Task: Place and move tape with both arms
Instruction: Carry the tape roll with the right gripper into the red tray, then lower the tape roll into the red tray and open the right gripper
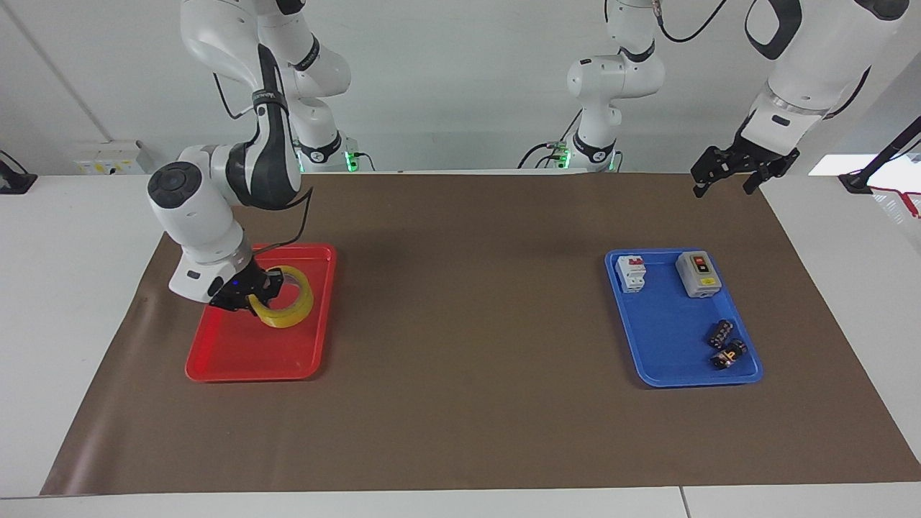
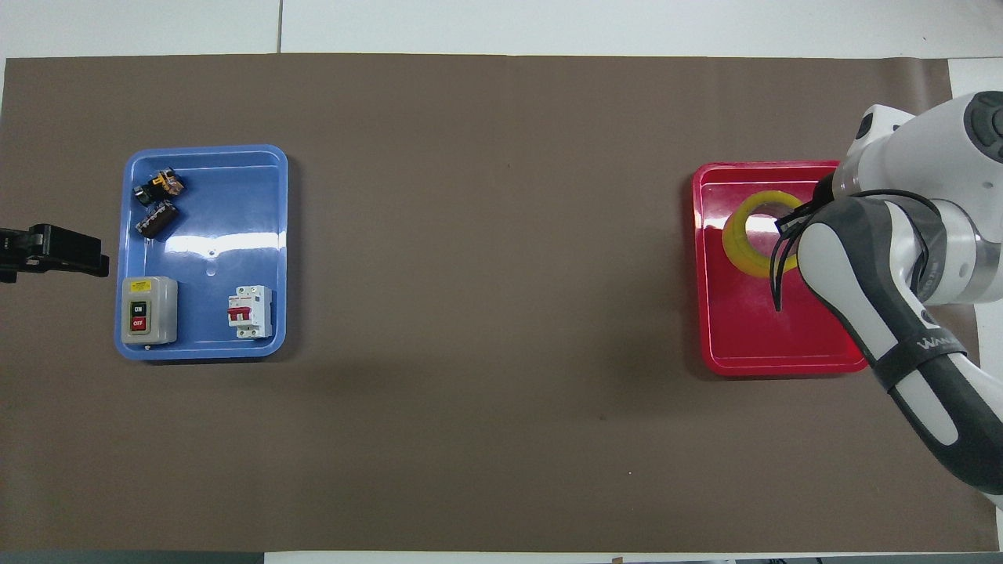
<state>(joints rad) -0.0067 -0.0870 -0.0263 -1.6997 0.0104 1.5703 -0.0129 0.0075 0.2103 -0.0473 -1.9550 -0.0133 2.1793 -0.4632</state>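
Observation:
The yellow tape hangs tilted just over the red tray, at the right arm's end of the table. My right gripper is shut on the roll's rim, on the side toward the tray's outer edge. In the overhead view the right arm's wrist hides the gripper and part of the ring. I cannot tell whether the roll's low edge touches the tray floor. My left gripper waits open and empty in the air over the mat's edge at the left arm's end, beside the blue tray.
A blue tray holds a grey on/off switch box, a white circuit breaker and two small black parts. A brown mat covers the table. The bases of my two white arms stand at the robots' edge.

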